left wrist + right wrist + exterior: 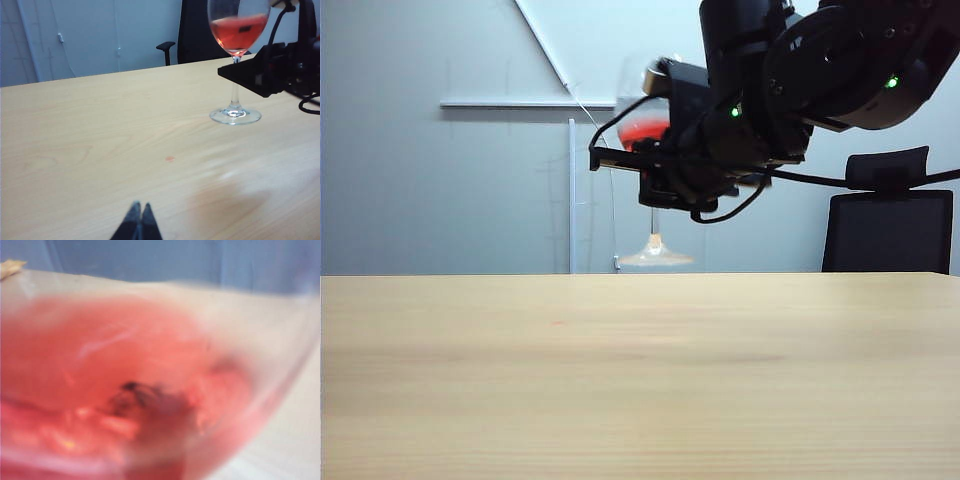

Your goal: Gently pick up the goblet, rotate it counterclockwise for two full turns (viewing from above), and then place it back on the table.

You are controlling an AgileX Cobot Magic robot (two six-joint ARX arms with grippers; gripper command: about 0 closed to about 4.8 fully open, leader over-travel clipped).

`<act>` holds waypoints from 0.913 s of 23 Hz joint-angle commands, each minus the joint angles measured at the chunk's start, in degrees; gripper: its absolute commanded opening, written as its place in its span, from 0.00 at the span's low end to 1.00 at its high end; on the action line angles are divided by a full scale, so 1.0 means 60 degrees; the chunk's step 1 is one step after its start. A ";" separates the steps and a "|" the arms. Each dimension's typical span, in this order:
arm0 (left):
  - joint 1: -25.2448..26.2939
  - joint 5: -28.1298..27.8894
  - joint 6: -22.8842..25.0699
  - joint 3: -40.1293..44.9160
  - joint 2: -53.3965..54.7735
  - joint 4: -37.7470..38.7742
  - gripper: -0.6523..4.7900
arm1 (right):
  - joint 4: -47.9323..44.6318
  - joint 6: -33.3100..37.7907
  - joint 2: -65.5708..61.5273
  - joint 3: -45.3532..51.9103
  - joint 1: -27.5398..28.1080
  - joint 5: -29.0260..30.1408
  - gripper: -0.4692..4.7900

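Note:
The goblet (pixel 642 128) is a clear stemmed glass with red liquid in its bowl. It hangs upright over the far part of the table (pixel 640 400), with its round foot (pixel 655 256) a little above the wood. My right gripper (pixel 658 188) is shut on the thin stem just under the bowl. In the left wrist view the goblet (pixel 238 35) is at the far right, with the right gripper (pixel 239 75) black around its stem. The right wrist view shows only the blurred bowl of the goblet (pixel 125 365), and the fingers are hidden. My left gripper (pixel 139 209) is shut and empty, low over the table (pixel 90 130).
A black office chair (pixel 890 225) stands behind the table's far right edge, also seen as the chair (pixel 192 35) in the left wrist view. A white upright pole (pixel 571 195) stands against the grey wall. A small red spot (pixel 170 159) marks the tabletop.

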State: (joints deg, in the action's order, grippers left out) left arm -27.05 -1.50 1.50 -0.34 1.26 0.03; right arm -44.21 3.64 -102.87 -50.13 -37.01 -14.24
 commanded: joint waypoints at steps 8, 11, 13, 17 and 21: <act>0.0004 0.0036 0.0004 -0.0029 -0.0153 -0.0080 0.11 | -0.2065 -0.1209 -0.0168 0.0412 -0.0124 0.0652 0.08; 0.0018 0.0036 0.0004 -0.0029 -0.0153 -0.0080 0.11 | -0.2335 -0.1155 -0.0481 0.0488 -0.0142 0.0692 0.08; 0.0062 0.0036 0.0004 -0.0029 -0.0153 -0.0080 0.11 | -0.2452 -0.1100 -0.0703 0.0484 -0.0142 0.0696 0.08; 0.0066 0.0036 0.0004 -0.0029 -0.0153 -0.0080 0.11 | -0.2892 -0.1035 -0.1064 0.0484 -0.0142 0.0798 0.08; 0.0066 0.0036 0.0004 -0.0029 -0.0153 -0.0080 0.11 | -0.2969 -0.0860 -0.1384 0.0477 -0.0142 0.0900 0.08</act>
State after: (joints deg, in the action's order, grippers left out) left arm -26.63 -1.50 1.50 -0.34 0.32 0.03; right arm -58.61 -2.50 -111.18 -46.78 -37.71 -9.32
